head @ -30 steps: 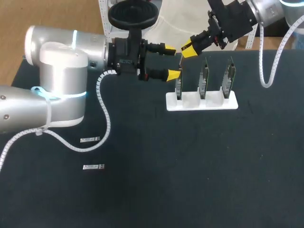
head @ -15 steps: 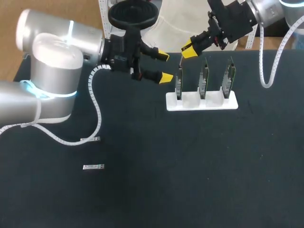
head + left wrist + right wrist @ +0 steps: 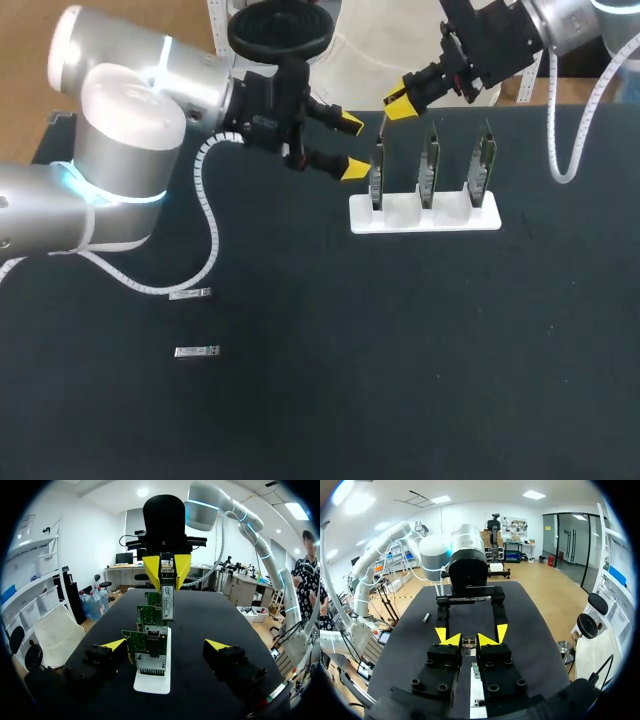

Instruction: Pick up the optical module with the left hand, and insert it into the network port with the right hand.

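In the head view the optical module (image 3: 381, 126) is only a thin sliver under the right end effector (image 3: 397, 104), and the ports on the three circuit boards (image 3: 429, 168) cannot be made out. In the right wrist view its own fingers hide most of the white holder (image 3: 477, 702).

The right end effector is clenched on the module, which hangs upright above the leftmost board, upper middle of the frame. The left end effector (image 3: 352, 146) is spread wide and empty just left of the holder. Its lower tip is just beside that board; contact cannot be told.

The left arm (image 3: 120, 150) enters from the left, fingers pointing along the row of boards. The right arm (image 3: 560, 20) enters at the upper right corner. Two more modules (image 3: 197, 351) lie flat on the desk (image 3: 400, 380), lower left.
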{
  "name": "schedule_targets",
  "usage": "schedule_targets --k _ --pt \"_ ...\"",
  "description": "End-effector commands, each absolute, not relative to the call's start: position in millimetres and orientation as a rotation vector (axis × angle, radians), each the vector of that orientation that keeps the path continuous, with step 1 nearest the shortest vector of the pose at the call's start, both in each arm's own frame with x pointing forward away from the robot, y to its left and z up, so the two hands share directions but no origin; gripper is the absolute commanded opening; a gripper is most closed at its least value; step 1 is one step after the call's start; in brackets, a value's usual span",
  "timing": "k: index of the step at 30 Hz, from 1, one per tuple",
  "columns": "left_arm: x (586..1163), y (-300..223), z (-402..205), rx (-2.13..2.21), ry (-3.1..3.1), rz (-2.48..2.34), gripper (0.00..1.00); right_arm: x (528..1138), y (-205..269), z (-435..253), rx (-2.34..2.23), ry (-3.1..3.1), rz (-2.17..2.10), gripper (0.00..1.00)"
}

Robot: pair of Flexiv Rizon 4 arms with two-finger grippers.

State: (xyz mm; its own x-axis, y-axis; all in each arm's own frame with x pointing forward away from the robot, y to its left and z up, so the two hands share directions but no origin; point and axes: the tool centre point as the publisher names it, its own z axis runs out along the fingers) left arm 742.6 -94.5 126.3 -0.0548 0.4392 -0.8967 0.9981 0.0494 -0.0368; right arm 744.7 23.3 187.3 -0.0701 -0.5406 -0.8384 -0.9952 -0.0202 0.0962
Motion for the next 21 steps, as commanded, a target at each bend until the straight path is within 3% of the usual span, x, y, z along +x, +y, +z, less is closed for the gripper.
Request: schedule_targets --k 1,21 --pt "749.7 -97.4 126.2 1.5 1.6 -0.968 1.0 742.5 22.7 187.3 -1.613 1.664 0.979 0.0" --pt "751.0 -98.9 123.2 1.547 1.624 -0.954 1.0 741.0 21.4 190.5 -1.63 1.655 0.962 0.0"
